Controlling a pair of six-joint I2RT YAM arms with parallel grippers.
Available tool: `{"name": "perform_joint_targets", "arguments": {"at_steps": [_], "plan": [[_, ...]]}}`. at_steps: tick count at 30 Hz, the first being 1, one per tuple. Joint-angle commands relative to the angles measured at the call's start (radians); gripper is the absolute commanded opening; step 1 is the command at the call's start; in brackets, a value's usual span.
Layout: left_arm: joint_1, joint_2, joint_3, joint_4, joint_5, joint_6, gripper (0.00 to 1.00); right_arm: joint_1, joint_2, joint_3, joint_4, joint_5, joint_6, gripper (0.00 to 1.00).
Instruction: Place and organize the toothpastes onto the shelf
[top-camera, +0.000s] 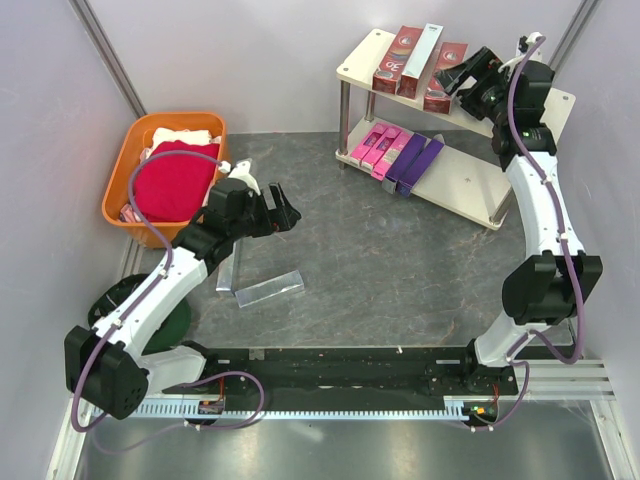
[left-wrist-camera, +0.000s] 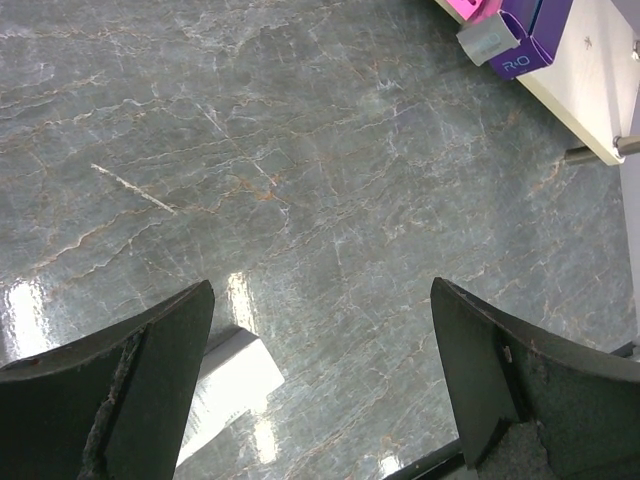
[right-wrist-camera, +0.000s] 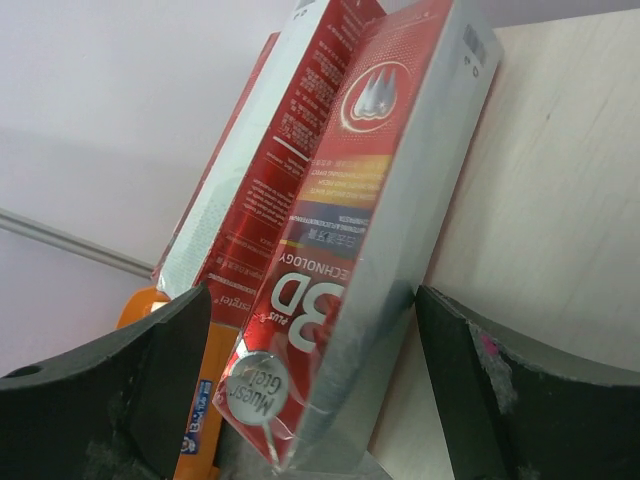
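The shelf (top-camera: 560, 100) stands at the back right. Three dark red toothpaste cartons (top-camera: 400, 60) lie on its top board. Pink cartons (top-camera: 372, 148) and purple cartons (top-camera: 420, 163) lie on the lower board. Two silver-grey cartons (top-camera: 270, 288) lie on the table. My right gripper (top-camera: 452, 78) is open at the top board. In the right wrist view its fingers (right-wrist-camera: 312, 295) stand either side of a red carton (right-wrist-camera: 360, 200) without gripping it. My left gripper (top-camera: 288, 214) is open and empty above the table. A silver carton (left-wrist-camera: 235, 375) shows beside its left finger.
An orange basket (top-camera: 118, 190) with red and white folded cloths stands at the left. The left wrist view shows the shelf's lower board (left-wrist-camera: 600, 90) with a purple carton end (left-wrist-camera: 535, 35) at the top right. Grey walls close in the sides.
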Motion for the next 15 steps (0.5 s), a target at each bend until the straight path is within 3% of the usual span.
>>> {"name": "perform_joint_targets", "arguments": {"at_steps": [1, 9, 10, 15], "plan": [[-0.003, 0.005, 0.002, 0.020, 0.015, 0.036, 0.96, -0.006, -0.042, 0.004, -0.081, 0.070, -0.061, 0.91], [-0.003, 0.020, 0.013, 0.023, 0.033, 0.034, 0.96, -0.003, -0.037, -0.014, -0.081, 0.087, -0.075, 0.85], [-0.003, 0.020, 0.013, 0.023, 0.033, 0.034, 0.96, -0.003, -0.031, -0.019, -0.072, 0.083, -0.071, 0.77], [-0.004, 0.019, 0.013, 0.023, 0.033, 0.034, 0.96, 0.002, 0.022, 0.004, -0.034, 0.060, -0.055, 0.66]]}}
